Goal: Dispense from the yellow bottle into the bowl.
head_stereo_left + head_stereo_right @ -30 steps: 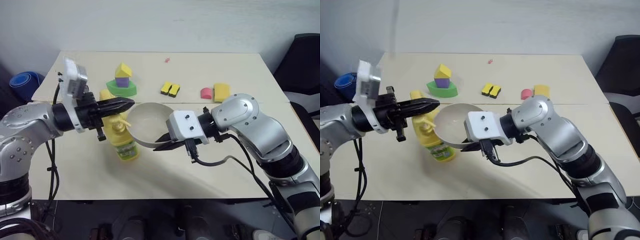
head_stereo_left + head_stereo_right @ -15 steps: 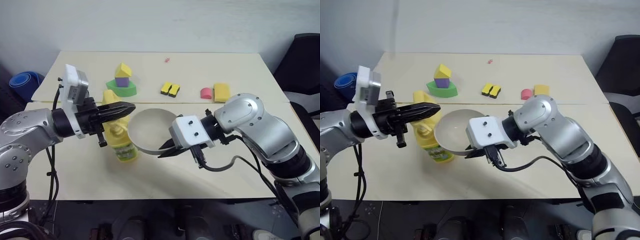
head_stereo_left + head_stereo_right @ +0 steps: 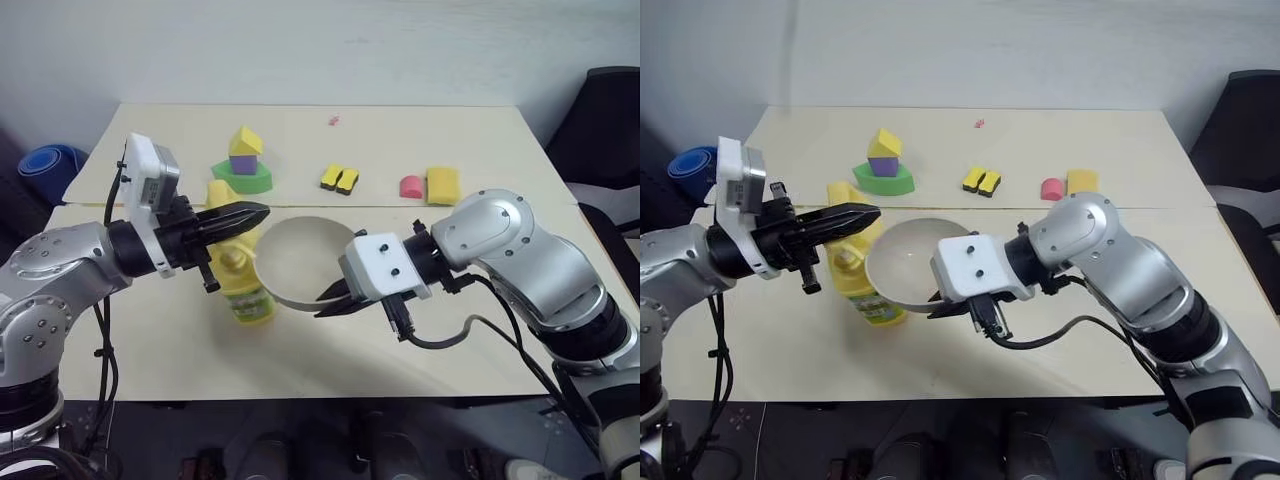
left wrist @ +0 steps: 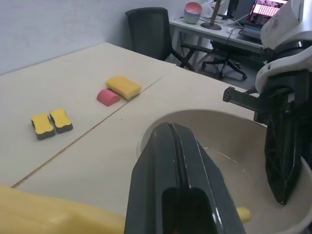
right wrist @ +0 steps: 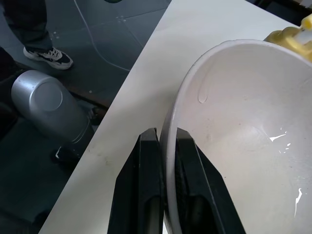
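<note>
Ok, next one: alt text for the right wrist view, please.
The right gripper is shut on the rim of the bowl, one black finger inside the wall and one outside. The bowl's inside glistens with a few wet streaks, and the yellow bottle shows just past its far edge, all over the table.

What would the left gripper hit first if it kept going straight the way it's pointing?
Probably the right gripper pinching the bowl rim. The left gripper points level across the bowl's mouth, though depth is hard to judge.
</note>
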Robot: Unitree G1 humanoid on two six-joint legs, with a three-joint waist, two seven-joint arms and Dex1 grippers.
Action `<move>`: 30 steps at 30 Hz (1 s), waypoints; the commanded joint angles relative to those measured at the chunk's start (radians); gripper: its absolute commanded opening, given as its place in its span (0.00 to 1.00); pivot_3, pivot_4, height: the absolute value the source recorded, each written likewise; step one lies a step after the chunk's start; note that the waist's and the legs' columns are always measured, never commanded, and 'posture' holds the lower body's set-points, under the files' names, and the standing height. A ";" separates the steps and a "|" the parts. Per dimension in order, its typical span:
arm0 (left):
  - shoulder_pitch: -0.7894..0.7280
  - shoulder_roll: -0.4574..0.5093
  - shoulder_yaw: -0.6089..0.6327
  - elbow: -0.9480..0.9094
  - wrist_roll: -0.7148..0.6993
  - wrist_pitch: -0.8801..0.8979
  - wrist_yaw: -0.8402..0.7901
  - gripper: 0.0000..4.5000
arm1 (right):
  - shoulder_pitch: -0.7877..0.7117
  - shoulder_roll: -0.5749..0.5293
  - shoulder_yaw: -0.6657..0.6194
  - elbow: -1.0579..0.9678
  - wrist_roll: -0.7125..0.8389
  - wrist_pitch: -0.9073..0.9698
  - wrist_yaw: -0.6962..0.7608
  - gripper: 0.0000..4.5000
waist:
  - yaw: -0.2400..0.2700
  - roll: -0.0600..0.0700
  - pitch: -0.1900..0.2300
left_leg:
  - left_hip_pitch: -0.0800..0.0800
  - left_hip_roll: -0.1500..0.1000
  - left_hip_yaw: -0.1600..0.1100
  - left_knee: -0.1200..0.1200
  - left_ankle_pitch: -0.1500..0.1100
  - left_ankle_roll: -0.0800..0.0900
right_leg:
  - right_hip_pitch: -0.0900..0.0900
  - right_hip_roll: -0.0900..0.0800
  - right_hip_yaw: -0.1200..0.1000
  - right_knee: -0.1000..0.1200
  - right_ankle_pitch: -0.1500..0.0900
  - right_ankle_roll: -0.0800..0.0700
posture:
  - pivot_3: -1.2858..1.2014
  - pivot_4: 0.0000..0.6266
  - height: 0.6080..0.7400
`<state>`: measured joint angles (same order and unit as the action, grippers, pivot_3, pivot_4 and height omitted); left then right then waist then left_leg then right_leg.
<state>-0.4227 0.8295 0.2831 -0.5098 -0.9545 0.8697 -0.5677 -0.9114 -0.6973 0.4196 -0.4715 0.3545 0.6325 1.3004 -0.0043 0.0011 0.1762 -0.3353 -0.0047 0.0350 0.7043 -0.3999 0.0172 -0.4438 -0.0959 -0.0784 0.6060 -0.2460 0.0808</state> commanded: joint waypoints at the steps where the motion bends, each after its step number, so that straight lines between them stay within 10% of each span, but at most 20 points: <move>1: 0.053 -0.017 -0.065 0.016 0.067 0.007 0.027 0.00 | -0.038 0.013 -0.022 -0.017 0.010 -0.001 -0.004 0.00 | 0.000 0.000 0.000 | 0.000 0.000 0.000 0.000 0.000 0.000 | 0.000 0.000 0.000 0.000 0.000 0.000 | 0.52 0.24 1.00; 20: 0.164 -0.073 -0.084 -0.004 0.112 -0.062 0.072 0.00 | -0.068 0.048 -0.001 0.028 -0.004 0.006 -0.014 0.00 | 0.000 0.005 -0.003 | 0.002 0.000 0.000 0.000 0.000 0.000 | 0.001 -0.001 0.001 0.000 0.000 0.000 | 0.52 0.24 1.00; 30: -0.024 -0.112 0.131 0.078 -0.084 -0.164 -0.001 0.00 | 0.069 -0.068 -0.069 0.108 -0.046 -0.155 0.021 0.00 | 0.003 -0.001 0.000 | -0.001 0.000 -0.001 0.000 0.000 0.000 | 0.001 -0.001 -0.001 -0.001 0.000 0.000 | 0.52 0.24 1.00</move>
<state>-0.4050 0.7043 0.3376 -0.4429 -0.9910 0.7414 -0.5508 -0.8613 -0.7345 0.4106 -0.3814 0.3300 0.5365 1.3125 -0.0010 0.0005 0.1764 -0.3370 -0.0049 0.0334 0.7039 -0.3998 0.0172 -0.4434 -0.0965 -0.0799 0.6041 -0.2461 0.0805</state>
